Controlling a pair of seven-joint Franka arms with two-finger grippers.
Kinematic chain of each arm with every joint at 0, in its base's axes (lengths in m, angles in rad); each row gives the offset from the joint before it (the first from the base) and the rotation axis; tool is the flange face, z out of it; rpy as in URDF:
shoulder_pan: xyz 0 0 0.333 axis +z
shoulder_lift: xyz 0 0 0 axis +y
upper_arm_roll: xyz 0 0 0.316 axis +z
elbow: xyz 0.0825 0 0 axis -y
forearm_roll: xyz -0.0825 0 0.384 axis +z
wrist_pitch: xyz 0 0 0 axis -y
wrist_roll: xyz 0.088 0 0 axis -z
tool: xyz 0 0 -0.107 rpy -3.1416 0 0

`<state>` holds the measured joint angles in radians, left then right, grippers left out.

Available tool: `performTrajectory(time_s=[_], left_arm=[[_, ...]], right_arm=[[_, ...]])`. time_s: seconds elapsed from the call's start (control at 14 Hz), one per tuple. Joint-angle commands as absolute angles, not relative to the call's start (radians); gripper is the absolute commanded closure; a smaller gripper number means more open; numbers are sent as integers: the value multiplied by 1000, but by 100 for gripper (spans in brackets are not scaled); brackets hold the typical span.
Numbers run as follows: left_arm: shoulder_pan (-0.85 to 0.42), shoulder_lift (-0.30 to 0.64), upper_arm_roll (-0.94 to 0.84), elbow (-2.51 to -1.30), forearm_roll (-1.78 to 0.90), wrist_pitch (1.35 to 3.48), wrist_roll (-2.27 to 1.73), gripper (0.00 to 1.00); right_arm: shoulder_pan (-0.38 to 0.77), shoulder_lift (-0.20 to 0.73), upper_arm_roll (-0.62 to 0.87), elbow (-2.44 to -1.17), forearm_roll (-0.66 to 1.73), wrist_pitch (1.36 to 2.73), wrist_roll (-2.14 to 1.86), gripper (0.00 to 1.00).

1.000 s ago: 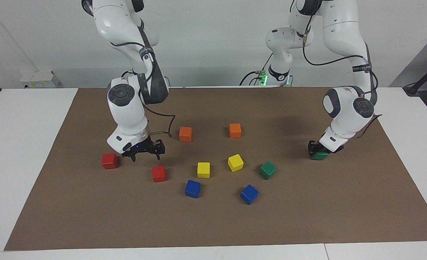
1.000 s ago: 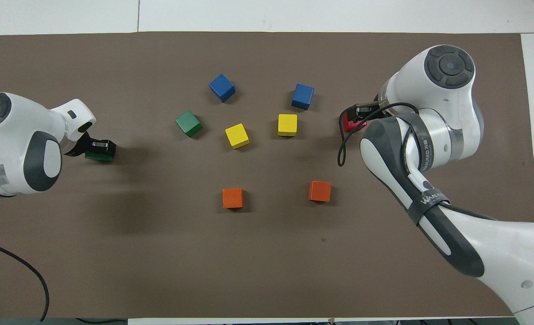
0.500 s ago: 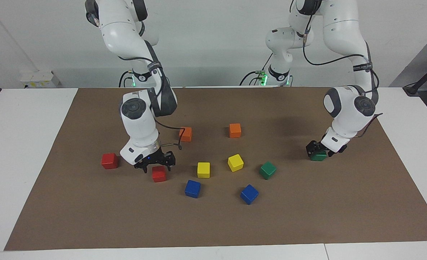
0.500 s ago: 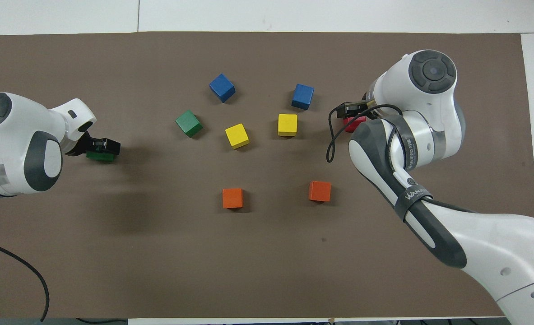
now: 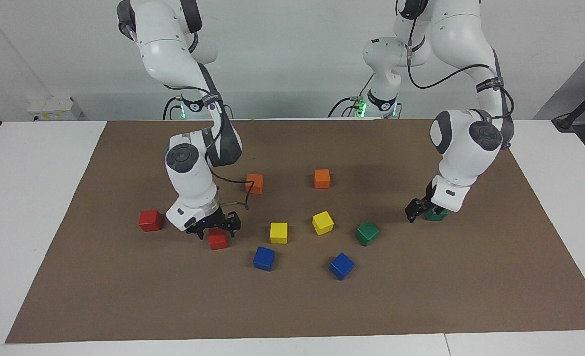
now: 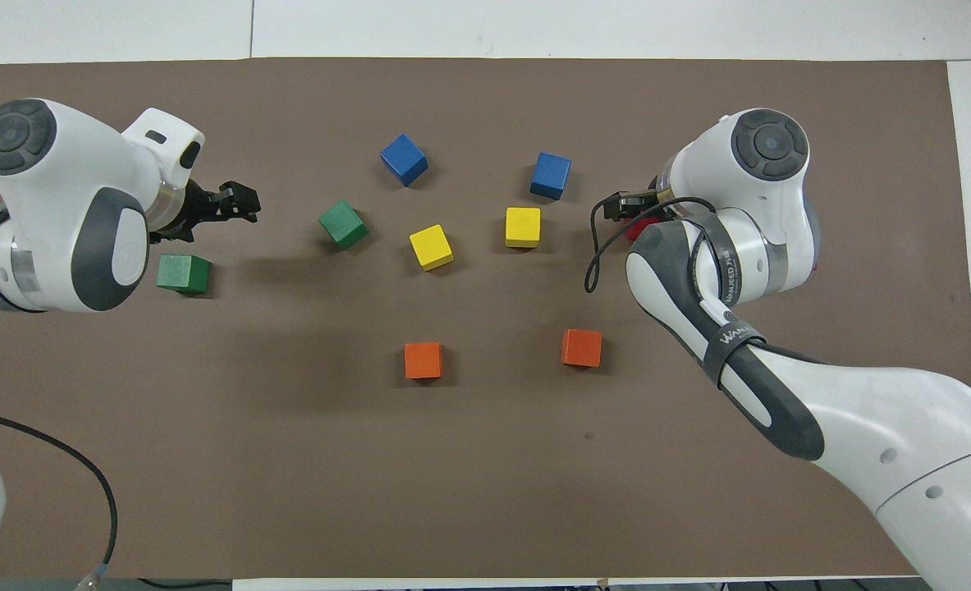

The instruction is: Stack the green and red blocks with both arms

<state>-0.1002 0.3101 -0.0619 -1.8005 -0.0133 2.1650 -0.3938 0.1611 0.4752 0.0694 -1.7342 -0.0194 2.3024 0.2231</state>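
The right gripper (image 5: 212,230) is low over a red block (image 5: 218,241) on the brown mat (image 5: 292,306), its fingers apart with nothing in them. The other red block (image 5: 150,220) sits alone, more toward the right arm's end of the table.

The left gripper (image 5: 417,210) hangs with its fingers apart and empty, just beside a green block (image 6: 182,273) that rests on the mat toward the left arm's end. The second green block (image 5: 367,232) lies nearer the middle, close to the yellow blocks (image 5: 322,222), blue blocks (image 5: 341,265) and orange blocks (image 5: 322,178).
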Motion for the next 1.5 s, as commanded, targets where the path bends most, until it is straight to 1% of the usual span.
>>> performTrajectory(time_s=[0.0,0.07,0.14,0.21,0.29,0.36,0.5,0.57,0.71,0.79,0.86,1.07,1.21,1.43], left_arm=[[-170,380,-49,-1700,-8,2140,-555,0],[-202,406,-48,-1672,-6,2138,-622,0],[-219,420,-48,-1657,-2,2134,-664,0],[-238,439,-46,-1652,3,2132,-696,0],[-256,461,-43,-1620,6,2131,-730,0],[-265,495,-41,-1573,23,2102,-753,0],[-284,506,-41,-1559,34,2094,-790,0],[-293,506,-41,-1562,40,2094,-811,0],[-298,508,-41,-1563,54,2105,-862,0],[-311,508,-41,-1575,58,2112,-874,0],[-321,505,-40,-1601,67,2117,-888,0],[-328,492,-41,-1669,87,2198,-946,0],[-330,489,-41,-1704,87,2241,-956,0],[-333,492,-41,-1707,87,2261,-1000,0]], right_arm=[[144,469,78,-1755,-5,2329,226,0],[141,469,77,-1756,-5,2329,227,0],[134,469,78,-1756,-5,2330,235,14],[135,469,77,-1756,-6,2327,238,40],[135,469,77,-1756,-6,2316,233,68],[135,465,77,-1756,-21,2307,224,100],[143,451,74,-1749,-25,2277,225,100],[137,436,68,-1732,-29,2220,224,100],[105,393,66,-1646,-67,2037,184,100],[75,365,67,-1623,-69,1970,119,100],[39,342,67,-1618,-68,1941,42,100],[-78,292,69,-1638,-64,1924,-106,100],[-141,273,71,-1679,-52,1930,-159,100],[-156,238,71,-1778,-51,2002,-172,100]])
